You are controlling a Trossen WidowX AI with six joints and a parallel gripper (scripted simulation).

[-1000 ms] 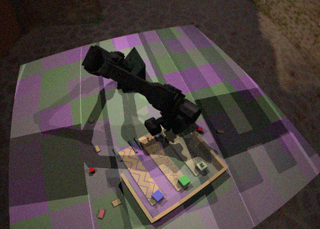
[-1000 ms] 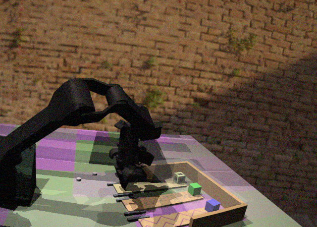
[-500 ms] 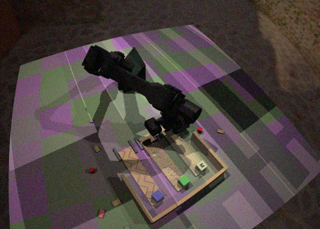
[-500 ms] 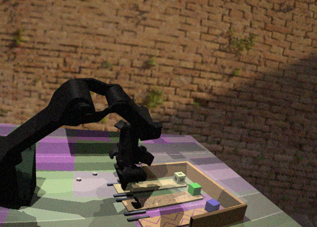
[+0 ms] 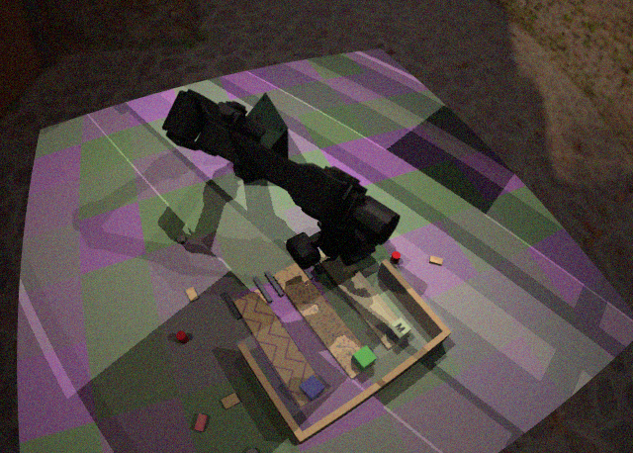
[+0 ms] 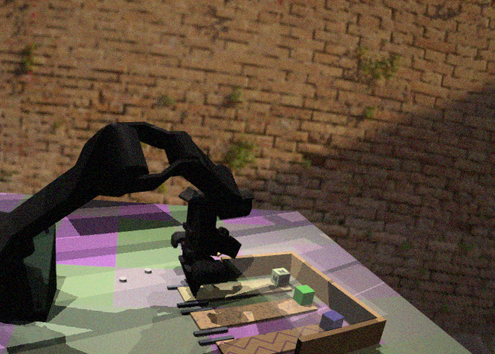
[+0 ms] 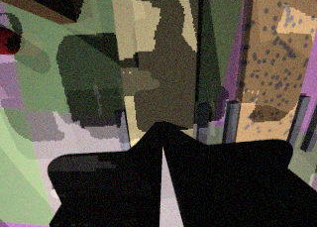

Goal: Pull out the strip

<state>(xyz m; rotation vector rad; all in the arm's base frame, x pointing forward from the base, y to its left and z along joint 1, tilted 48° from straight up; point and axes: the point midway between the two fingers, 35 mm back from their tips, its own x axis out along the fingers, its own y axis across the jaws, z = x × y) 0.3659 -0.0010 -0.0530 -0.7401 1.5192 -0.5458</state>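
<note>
The labelled cube (image 5: 401, 327) (image 6: 280, 277), white with a dark M, sits at the far end of the plain pale strip (image 5: 375, 305) (image 6: 261, 285) (image 7: 149, 24). A green cube (image 5: 364, 356) (image 6: 303, 294) sits at the far end of the speckled strip (image 5: 326, 325) (image 6: 240, 314) (image 7: 272, 63), and a blue cube (image 5: 312, 387) (image 6: 331, 320) on the zigzag strip (image 5: 276, 346) (image 6: 271, 342). My gripper (image 6: 196, 296) (image 7: 160, 126) is shut and empty, pointing down at the near end of the pale strip. The exact gap to the strip cannot be told. In the top view the arm hides the fingertips.
A wooden wall (image 5: 378, 385) (image 6: 343, 338) surrounds the strips on three sides. Dark guide bars (image 5: 262, 289) (image 6: 210, 331) (image 7: 231, 122) flank the strips' near ends. A red cylinder (image 5: 396, 256) (image 7: 7, 41) and a small tan block (image 5: 435, 260) lie outside the wall.
</note>
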